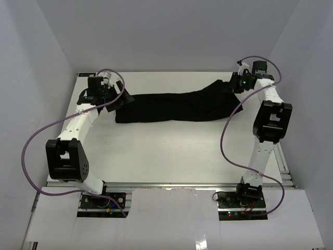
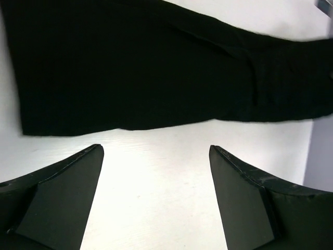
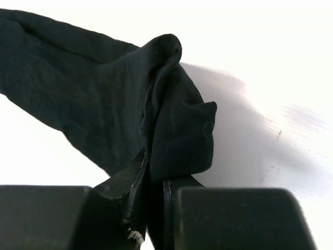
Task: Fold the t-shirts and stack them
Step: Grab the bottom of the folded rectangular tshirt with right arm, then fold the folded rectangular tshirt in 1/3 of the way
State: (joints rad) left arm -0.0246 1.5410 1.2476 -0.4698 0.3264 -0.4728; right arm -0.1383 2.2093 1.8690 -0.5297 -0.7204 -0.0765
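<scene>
Pinching the black t-shirt (image 3: 88, 88), our right gripper (image 3: 156, 185) tensions it for folding; our left gripper (image 2: 156, 151) hangs open, hem just ahead.

A black t-shirt (image 1: 171, 107) is seen stretched into a long, rumpled band across the far half of the white worktop (image 1: 171, 151). Its left end is laid flat, and the left tool (image 1: 117, 101) is held just over that end with its 2 fingers spread apart. The right end of the cloth is narrowed and drawn up to the right tool (image 1: 232, 83) near the far right corner; how the jaws stand there cannot be made out from above. The left arm (image 1: 67, 156) and the right arm (image 1: 270, 120) are each bent at a dark elbow joint. The worktop is enclosed by plain white walls (image 1: 171, 31) on 3 sides.
</scene>
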